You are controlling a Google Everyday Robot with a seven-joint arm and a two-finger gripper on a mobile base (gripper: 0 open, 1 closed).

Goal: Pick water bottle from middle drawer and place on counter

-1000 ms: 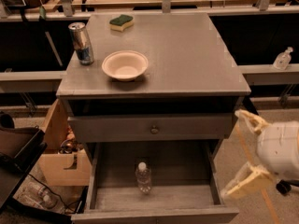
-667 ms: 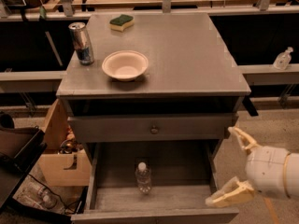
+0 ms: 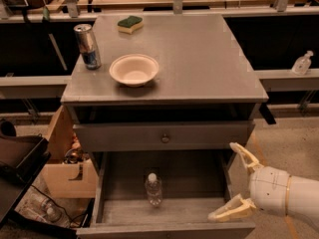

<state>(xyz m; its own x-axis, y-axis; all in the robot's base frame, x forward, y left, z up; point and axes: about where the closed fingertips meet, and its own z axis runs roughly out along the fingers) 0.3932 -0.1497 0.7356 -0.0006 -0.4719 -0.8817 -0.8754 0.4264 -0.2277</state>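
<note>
The water bottle (image 3: 154, 189), clear ribbed plastic with a white cap, stands upright on the bare floor of the open middle drawer (image 3: 169, 215). My gripper (image 3: 230, 183) is at the lower right, over the drawer's right side wall, its two cream fingers spread wide and empty. It is to the right of the bottle and apart from it. The grey counter (image 3: 199, 59) tops the cabinet above.
On the counter stand a silver-blue can (image 3: 87, 46), a cream bowl (image 3: 133, 69) and a green-yellow sponge (image 3: 129, 24). A drawer front with a knob (image 3: 165, 138) sits above the open drawer. A cardboard box (image 3: 65, 168) lies left; a pump bottle (image 3: 302, 63) stands right.
My gripper has moved down and to the left, closer to the drawer's right side. The bottle and the counter items have not moved.
</note>
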